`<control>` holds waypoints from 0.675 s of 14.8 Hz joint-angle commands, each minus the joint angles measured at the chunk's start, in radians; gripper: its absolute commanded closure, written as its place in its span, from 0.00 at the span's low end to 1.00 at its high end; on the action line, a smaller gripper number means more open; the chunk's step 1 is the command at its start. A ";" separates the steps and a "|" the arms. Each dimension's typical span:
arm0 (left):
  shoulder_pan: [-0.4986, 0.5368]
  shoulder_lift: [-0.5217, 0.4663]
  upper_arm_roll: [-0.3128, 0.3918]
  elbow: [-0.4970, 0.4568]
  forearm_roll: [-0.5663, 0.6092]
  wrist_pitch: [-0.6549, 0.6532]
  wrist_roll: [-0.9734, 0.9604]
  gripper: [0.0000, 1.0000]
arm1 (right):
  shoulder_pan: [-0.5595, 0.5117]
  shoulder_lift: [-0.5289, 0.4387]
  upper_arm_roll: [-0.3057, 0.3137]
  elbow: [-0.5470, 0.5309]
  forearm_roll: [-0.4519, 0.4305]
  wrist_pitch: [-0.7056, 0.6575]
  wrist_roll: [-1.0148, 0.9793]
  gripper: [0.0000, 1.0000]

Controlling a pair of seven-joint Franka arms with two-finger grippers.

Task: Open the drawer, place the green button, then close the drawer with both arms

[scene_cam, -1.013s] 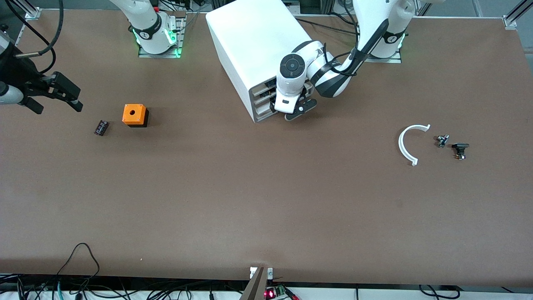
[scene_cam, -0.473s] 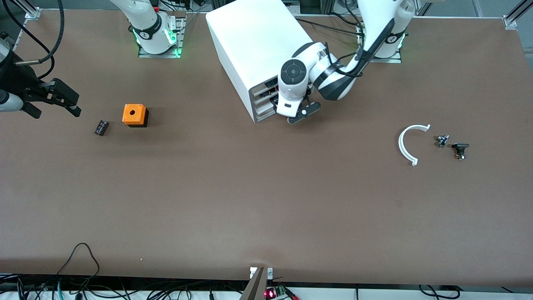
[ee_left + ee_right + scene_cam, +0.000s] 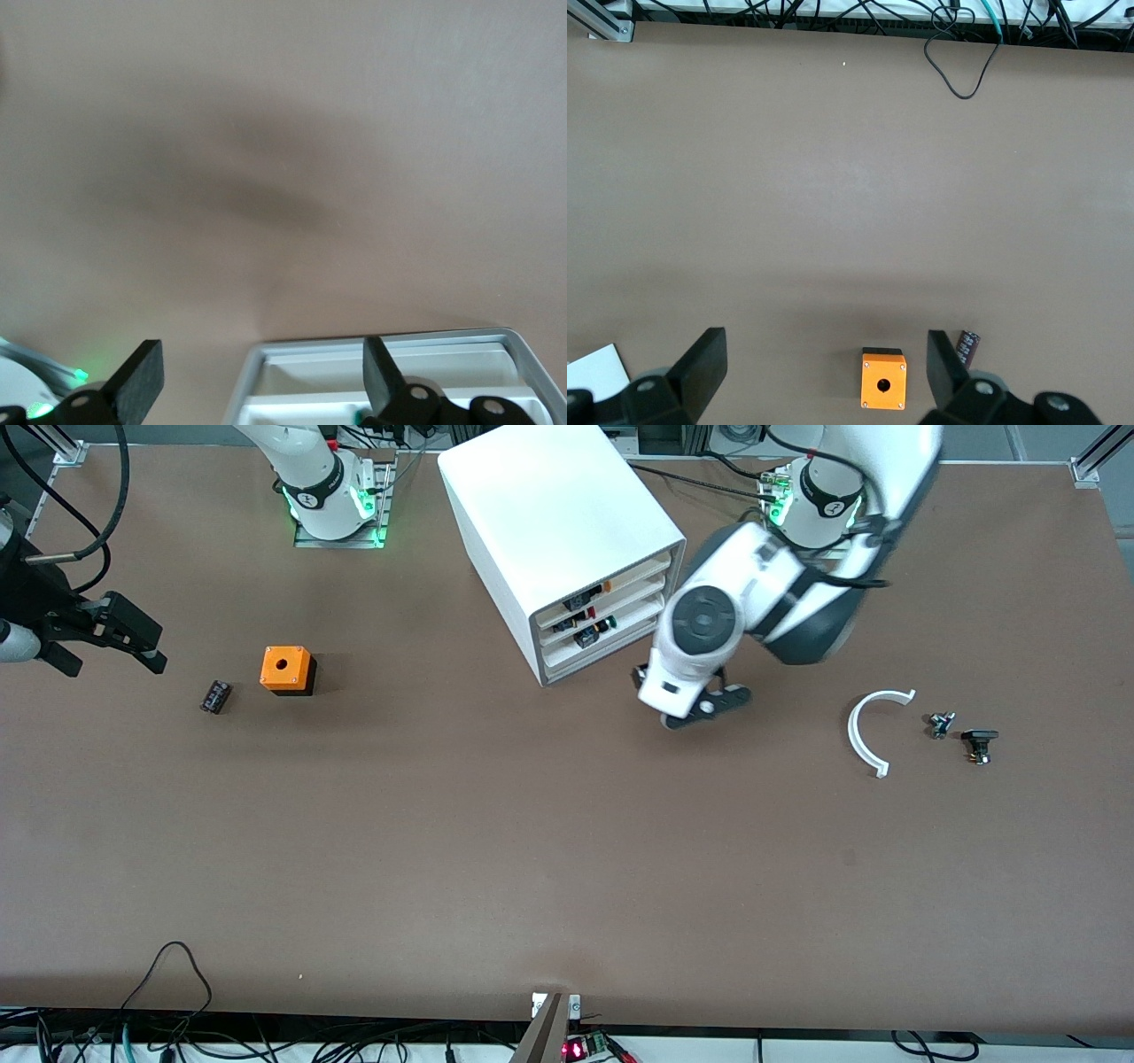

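Observation:
The white cabinet (image 3: 549,505) stands between the arm bases. Its lowest drawer (image 3: 595,661) sits flush with the front, shut. My left gripper (image 3: 669,707) is open and empty over the bare table beside the cabinet's front, apart from it. In the left wrist view the left gripper (image 3: 261,381) frames the cabinet's foot and lowest drawer (image 3: 390,372). I cannot pick out the button; a green speck (image 3: 609,622) shows among the parts in an upper drawer. My right gripper (image 3: 115,657) waits open and empty at the right arm's end of the table; it also shows in the right wrist view (image 3: 824,372).
An orange box with a hole (image 3: 286,670) (image 3: 883,381) and a dark striped block (image 3: 215,696) (image 3: 968,347) lie near the right gripper. A white arc (image 3: 864,731) and two small dark parts (image 3: 942,724) (image 3: 979,744) lie at the left arm's end.
My left gripper has drawn away from the cabinet's front toward the left arm's end, uncovering the drawer fronts. The right gripper has barely shifted.

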 commanded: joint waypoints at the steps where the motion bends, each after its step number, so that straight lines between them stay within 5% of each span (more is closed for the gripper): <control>1: 0.053 -0.002 -0.002 0.129 0.085 -0.116 0.216 0.01 | -0.009 0.010 0.009 0.027 -0.007 -0.018 0.005 0.00; 6: 0.205 -0.063 -0.007 0.234 0.142 -0.134 0.675 0.01 | -0.009 0.010 0.009 0.027 -0.010 -0.018 0.005 0.00; 10: 0.292 -0.123 -0.013 0.234 0.125 -0.128 0.829 0.01 | -0.007 0.010 0.010 0.027 -0.011 -0.018 0.005 0.00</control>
